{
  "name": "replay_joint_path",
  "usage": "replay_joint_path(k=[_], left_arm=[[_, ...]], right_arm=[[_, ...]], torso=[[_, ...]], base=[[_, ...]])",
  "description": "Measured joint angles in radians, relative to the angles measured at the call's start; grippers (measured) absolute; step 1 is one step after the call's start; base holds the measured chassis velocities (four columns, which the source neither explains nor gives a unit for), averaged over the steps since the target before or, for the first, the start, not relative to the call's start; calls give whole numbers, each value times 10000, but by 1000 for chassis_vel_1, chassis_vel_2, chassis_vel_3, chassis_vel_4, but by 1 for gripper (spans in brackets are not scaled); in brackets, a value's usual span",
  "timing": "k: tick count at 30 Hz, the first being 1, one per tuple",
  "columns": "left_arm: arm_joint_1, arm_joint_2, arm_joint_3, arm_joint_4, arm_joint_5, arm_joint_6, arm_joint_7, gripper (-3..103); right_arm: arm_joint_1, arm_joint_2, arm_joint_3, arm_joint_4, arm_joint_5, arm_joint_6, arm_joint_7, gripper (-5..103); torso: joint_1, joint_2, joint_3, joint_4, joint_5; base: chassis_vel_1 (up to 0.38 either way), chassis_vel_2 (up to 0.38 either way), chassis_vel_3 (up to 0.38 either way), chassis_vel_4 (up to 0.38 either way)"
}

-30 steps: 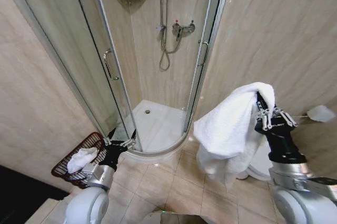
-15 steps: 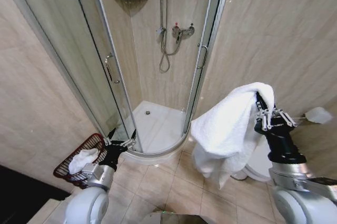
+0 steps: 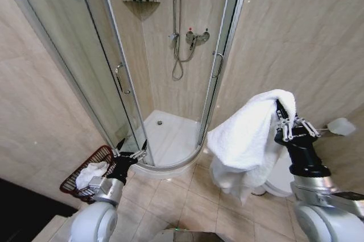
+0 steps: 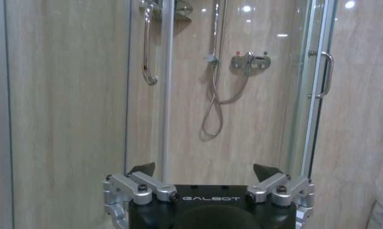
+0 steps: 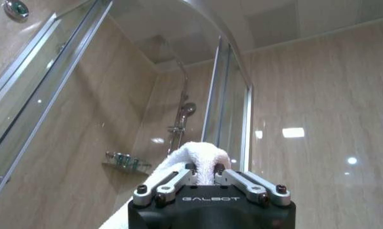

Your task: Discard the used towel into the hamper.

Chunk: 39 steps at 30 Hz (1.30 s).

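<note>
Right gripper (image 5: pixel 204 174), marked "GALBOT", has its fingers clamped on the towel (image 3: pixel 244 137). Left gripper (image 4: pixel 204 171), same marking, fingers apart, beside the hamper (image 3: pixel 77 176).

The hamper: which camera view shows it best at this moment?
The head view shows the hamper best: it stands on the floor by the wall, beside the left pincer, with a white cloth inside. The left wrist view looks at the shower cabin; the right wrist view looks at the towel in the right pincer.
</note>
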<state>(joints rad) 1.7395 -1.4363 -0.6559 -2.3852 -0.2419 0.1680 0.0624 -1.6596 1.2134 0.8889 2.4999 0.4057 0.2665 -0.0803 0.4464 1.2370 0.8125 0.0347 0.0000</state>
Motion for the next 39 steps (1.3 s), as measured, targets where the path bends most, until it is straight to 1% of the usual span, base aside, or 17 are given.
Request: replay_joint_path(k=[5,6,13,14,17,18,26,28,31,32,36,37,39], left_arm=[[0,0,0,0,0,0,-1,100],[0,0,0,0,0,0,-1,100],[0,0,0,0,0,0,0,100],[0,0,0,0,0,0,0,100],[0,0,0,0,0,0,0,100],[0,0,0,0,0,0,0,100],[0,0,0,0,0,0,0,100],[0,0,0,0,0,-1,0,100],[0,0,0,0,0,0,0,100],[0,0,0,0,0,0,0,100],[0,0,0,0,0,0,0,100],[0,0,0,0,0,0,0,100],[0,0,0,0,0,0,-1,100]], right_arm=[[20,-13,-1,0,-10,1,-6,8],[20,-13,-1,0,-10,1,-6,8],[31,-46,-21,0,-27,17,-45,8],[31,-46,-21,0,-27,17,-45,8],[50,-84,-28,0,-36,25,-52,8],[50,-84,-28,0,-36,25,-52,8],[68,-97,-31,0,-41,33,-51,8],[68,-96,-38,0,-46,35,-52,8],[80,-79,-99,0,-85,39,-56,8],[80,-79,-99,0,-85,39,-56,8],[97,-90,-97,0,-88,40,-51,8],[97,-90,-97,0,-88,40,-51,8],[99,-92,-89,0,-89,40,-48,8]], torso=[[123,271,147,0,0],[123,271,147,0,0],[328,724,397,0,0],[328,724,397,0,0],[432,950,520,0,0],[432,950,520,0,0],[669,1458,789,0,-1],[685,1493,809,0,-1],[794,1738,946,0,0],[794,1738,946,0,0],[932,2041,1110,0,0],[932,2041,1110,0,0],[1002,2190,1189,0,0]], base=[[0,0,0,0],[0,0,0,0],[0,0,0,0],[0,0,0,0],[0,0,0,0],[0,0,0,0],[0,0,0,0],[0,0,0,0],[0,0,0,0],[0,0,0,0],[0,0,0,0],[0,0,0,0],[0,0,0,0]])
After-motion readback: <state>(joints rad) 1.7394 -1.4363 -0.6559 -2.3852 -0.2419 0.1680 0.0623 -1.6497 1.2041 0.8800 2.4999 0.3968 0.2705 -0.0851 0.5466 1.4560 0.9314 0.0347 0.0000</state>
